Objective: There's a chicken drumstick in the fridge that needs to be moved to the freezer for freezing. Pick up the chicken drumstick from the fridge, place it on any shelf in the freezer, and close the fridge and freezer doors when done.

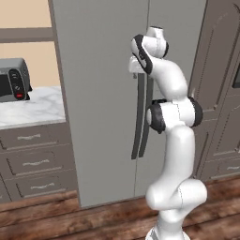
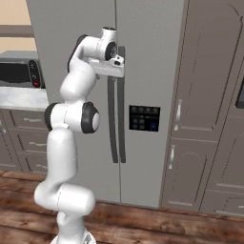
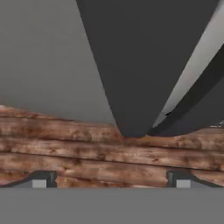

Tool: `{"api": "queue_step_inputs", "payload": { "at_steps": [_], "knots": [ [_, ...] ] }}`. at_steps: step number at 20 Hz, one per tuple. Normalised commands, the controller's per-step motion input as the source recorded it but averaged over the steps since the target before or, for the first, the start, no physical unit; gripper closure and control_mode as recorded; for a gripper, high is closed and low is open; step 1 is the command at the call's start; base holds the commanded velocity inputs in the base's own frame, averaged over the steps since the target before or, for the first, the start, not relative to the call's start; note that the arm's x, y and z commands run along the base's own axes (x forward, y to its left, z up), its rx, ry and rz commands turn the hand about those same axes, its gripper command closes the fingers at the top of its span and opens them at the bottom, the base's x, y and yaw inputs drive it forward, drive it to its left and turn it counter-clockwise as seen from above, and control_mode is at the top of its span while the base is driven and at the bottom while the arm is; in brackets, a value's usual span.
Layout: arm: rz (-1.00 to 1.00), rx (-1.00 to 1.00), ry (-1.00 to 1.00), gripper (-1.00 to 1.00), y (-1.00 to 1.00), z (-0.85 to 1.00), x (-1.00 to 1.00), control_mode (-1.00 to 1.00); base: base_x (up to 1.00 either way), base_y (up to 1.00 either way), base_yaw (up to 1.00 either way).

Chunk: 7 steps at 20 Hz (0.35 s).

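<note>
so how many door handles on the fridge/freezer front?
2. Both long dark handles run side by side at the centre seam: fridge handle on the left door, freezer handle on the right. The arm hides their tops.
</note>
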Motion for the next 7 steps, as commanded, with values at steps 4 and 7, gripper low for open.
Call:
{"api": "queue_step_inputs", "payload": {
  "at_steps": [4,7],
  "knots": [
    [0.01,-0.02,-0.29,-1.00,0.19,0.00,-0.89,-1.00,0.00,0.00,0.00],
    [0.02,-0.06,-0.35,-1.00,0.36,0.00,-0.71,-1.00,0.00,0.00,0.00]
  ]
}}
